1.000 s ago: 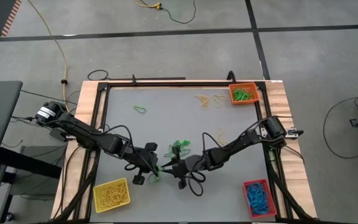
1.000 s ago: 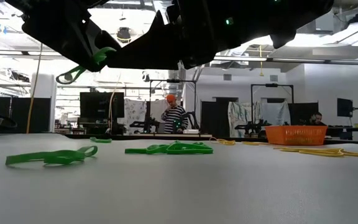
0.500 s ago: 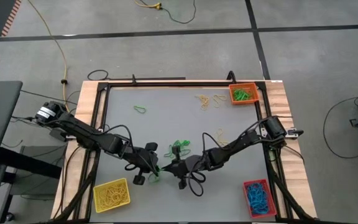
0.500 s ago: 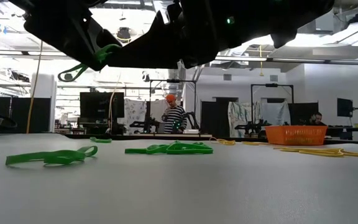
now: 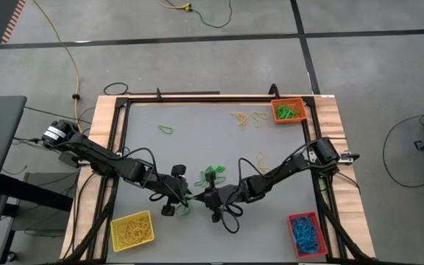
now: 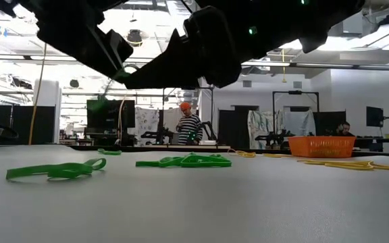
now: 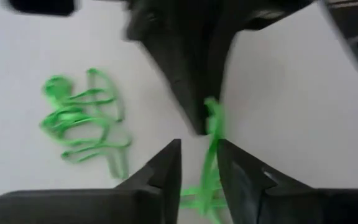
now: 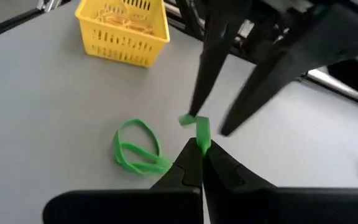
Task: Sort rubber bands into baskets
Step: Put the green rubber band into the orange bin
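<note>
Right gripper (image 8: pixel 199 163) is above the near middle of the table (image 5: pixel 197 140), its two fingers pressed together on a green rubber band (image 8: pixel 201 135), which stands up from the fingertips. Left gripper (image 7: pixel 198 163) meets it tip to tip from the left; its fingers stand slightly apart, with the same green band running through the gap between them. The left fingers do not press on the band.

Other green bands:
- a loose loop (image 8: pixel 137 152) lies on the table just under the two grippers
- a tangled cluster (image 5: pixel 212 174) lies just beyond them, toward the table's middle
- a single loop (image 5: pixel 166 129) lies far left

Yellow bands (image 5: pixel 247 118) are scattered at the far side, just left of the orange basket (image 5: pixel 288 111).

Baskets:
- orange, far right corner, holds green bands
- yellow basket (image 5: pixel 132 230), near left corner, holds yellow bands
- red basket (image 5: pixel 306 234), near right corner, holds blue bands

A person (image 6: pixel 190 127) stands in the room beyond the table
</note>
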You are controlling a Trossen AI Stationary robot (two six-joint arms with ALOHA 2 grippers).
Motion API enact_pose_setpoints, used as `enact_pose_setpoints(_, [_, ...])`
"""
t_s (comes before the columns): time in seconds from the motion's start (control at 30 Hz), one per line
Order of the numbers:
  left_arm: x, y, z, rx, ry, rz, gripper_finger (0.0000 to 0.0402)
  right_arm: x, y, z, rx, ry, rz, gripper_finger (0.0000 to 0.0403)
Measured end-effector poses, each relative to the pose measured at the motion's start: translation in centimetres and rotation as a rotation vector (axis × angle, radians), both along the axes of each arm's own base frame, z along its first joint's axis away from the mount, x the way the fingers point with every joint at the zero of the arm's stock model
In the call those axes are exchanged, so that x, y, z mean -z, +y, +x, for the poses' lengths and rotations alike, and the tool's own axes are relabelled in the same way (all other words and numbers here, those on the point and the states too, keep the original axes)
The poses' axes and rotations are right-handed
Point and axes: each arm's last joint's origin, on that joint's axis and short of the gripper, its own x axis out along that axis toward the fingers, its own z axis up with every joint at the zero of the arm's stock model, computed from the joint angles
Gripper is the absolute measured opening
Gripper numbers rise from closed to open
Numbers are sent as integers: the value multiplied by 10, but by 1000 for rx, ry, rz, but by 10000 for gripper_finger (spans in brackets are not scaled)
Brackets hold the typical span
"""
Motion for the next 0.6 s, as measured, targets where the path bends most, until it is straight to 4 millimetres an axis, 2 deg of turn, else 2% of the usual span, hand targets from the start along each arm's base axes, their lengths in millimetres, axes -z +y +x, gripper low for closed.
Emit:
enact_pose_setpoints(0.27, [5,2,-6,-155,27,126,144,2,-3,-3,76,43,-37,22])
enact_pose_setpoints(0.6, [14,-4,-18,-241,59,181,153,-9,-17,-14,328,109,-125,22])
